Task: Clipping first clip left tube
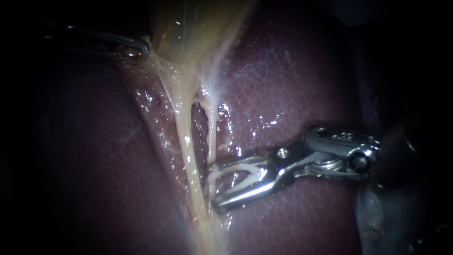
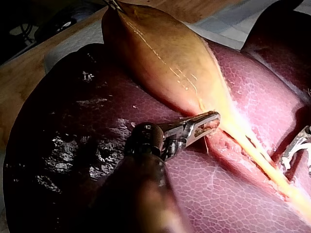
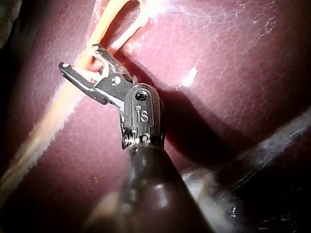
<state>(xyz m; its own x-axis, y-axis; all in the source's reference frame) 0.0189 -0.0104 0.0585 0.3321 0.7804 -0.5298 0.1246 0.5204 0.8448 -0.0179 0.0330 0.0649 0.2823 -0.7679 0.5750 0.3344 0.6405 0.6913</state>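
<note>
Two pale tubes run down from the gallbladder [image 1: 188,28] over the liver [image 1: 292,80]: the thicker left tube [image 1: 188,146] and the thin right tube [image 1: 212,134]. My right instrument [image 1: 213,186] comes in from the right. Its jaws stand wide apart with a white clip [image 1: 240,166] seated between them, tips at the left tube's right edge, across the right tube's lower part. In the right wrist view my right instrument [image 3: 77,60] meets the thicker tube [image 3: 53,111]. My left instrument [image 1: 137,51] is shut on tissue at the gallbladder's neck, as my left instrument [image 2: 211,119] shows beside the gallbladder [image 2: 160,53].
White filmy strands [image 1: 222,85] spread from the gallbladder's neck over the liver. A pale lump [image 1: 370,212] lies under my right instrument's shaft. In the left wrist view a wooden bench [image 2: 29,73] and a cloth [image 2: 228,24] lie around the liver [image 2: 233,194].
</note>
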